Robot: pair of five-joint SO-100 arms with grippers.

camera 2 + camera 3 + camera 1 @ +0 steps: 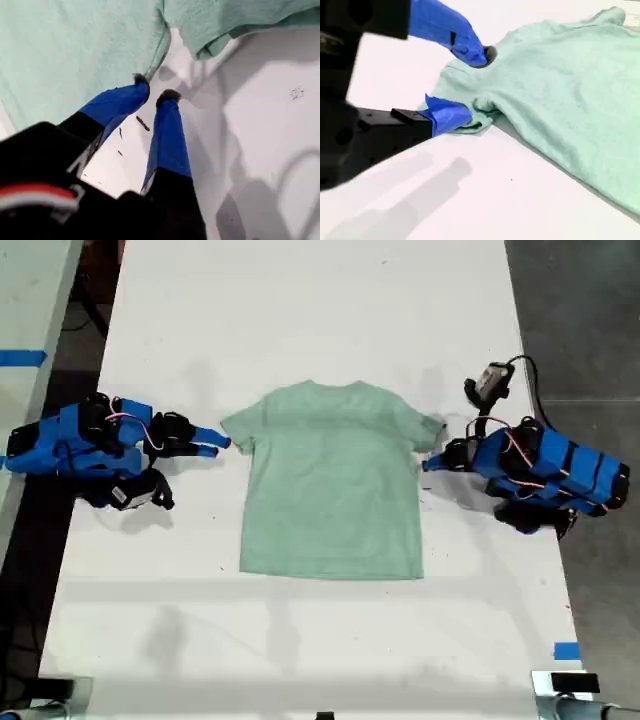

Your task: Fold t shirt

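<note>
Folding stands at the first grasp: the t shirt (pixel 330 485) lies flat and unfolded at mid-worktop (pixel 300 320). My second claw (pixel 475 86) is released, jaws straddling one sleeve hem. My first claw (pixel 155 89) is slightly parted and empty, tips just beside the side seam under the other sleeve. The next move likely calls for clenching on cloth.

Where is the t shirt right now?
The t shirt lies flat at the table's middle in the exterior view, between the two blue arms.
</note>
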